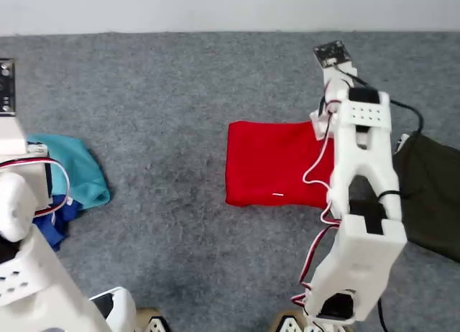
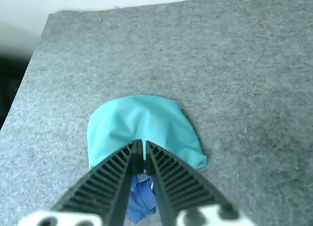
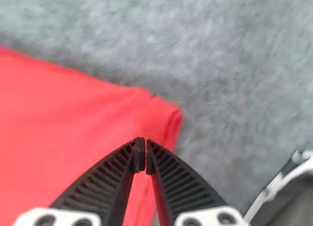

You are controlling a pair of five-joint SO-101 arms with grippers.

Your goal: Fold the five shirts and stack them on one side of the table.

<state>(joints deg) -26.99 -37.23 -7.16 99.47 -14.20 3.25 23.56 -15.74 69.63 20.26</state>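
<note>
**Ana:** If you go by how the cloth lies, how much of the folding would you call done?

**Ben:** About half. I count four shirts. The red shirt (image 1: 273, 163) sits mid-table on the grey table (image 1: 180, 95) as a flat, fairly square block, so I'd judge it folded or close to it.

**Ana:** And the arm over it?

**Ben:** That's the right arm. The right gripper (image 3: 142, 160) is above the red shirt, near its corner on the side of the dark shirt. Its fingers are pressed together at the tips. They pinch no cloth.

**Ana:** What's on the far left?

**Ben:** A teal shirt (image 1: 72, 167) lies on top of a blue shirt (image 1: 54, 220), near the table's left edge. The teal one is rounded and the blue one bunched, so it reads to me as a heap, not a neat stack. The left gripper (image 2: 142, 150) hangs over them with its fingers closed and nothing between them.

**Ana:** And the right side?

**Ben:** A dark shirt (image 1: 431, 195) lies there, partly under the right arm and just beside the red one. It looks flat and straight-edged, so I'd call it folded.

**Ana:** So what's left?

**Ben:** A good part of it, I'd say: folding the teal and blue shirts, then gathering everything into one stack on one side. The red one is well apart from the left pile.
</note>
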